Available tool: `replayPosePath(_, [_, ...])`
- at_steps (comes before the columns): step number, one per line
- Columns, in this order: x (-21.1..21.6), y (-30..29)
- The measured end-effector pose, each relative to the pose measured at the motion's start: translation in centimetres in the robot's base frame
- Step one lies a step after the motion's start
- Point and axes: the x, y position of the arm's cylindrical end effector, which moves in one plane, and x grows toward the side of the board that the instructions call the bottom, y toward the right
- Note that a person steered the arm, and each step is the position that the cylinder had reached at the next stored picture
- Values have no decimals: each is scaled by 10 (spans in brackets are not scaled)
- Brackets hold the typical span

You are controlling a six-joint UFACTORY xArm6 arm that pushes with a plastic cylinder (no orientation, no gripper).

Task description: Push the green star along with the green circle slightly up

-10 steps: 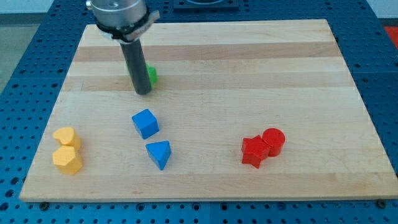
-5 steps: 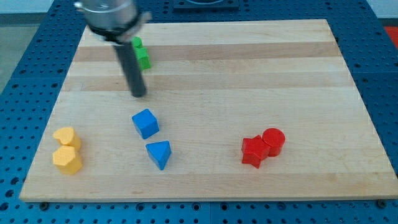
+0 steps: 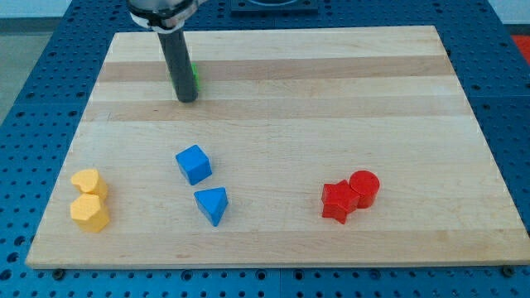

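A pale wooden table (image 3: pixel 331 83) with lengthwise grain lies on a blue perforated base (image 3: pixel 25 99); the arm has no gripper, only a dark rod, so nothing is grasped; my tip (image 3: pixel 187 98) rests near the table's top-left corner. Only a sliver of green block (image 3: pixel 195 76) shows at the rod's right side, touching it; its shape, and whether it is one block or two, cannot be told. Two yellow blocks (image 3: pixel 89 199) sit together close by the bottom-left corner; a blue cube (image 3: pixel 194 164) and blue wedge (image 3: pixel 212 204) lie left of centre; two red blocks (image 3: pixel 350 195) touch, toward the bottom-right.
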Motion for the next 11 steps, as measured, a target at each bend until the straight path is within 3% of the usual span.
replayPosePath(3, [-23, -47])
replayPosePath(5, [-2, 50])
replayPosePath(6, [-28, 49])
replayPosePath(11, [-43, -49])
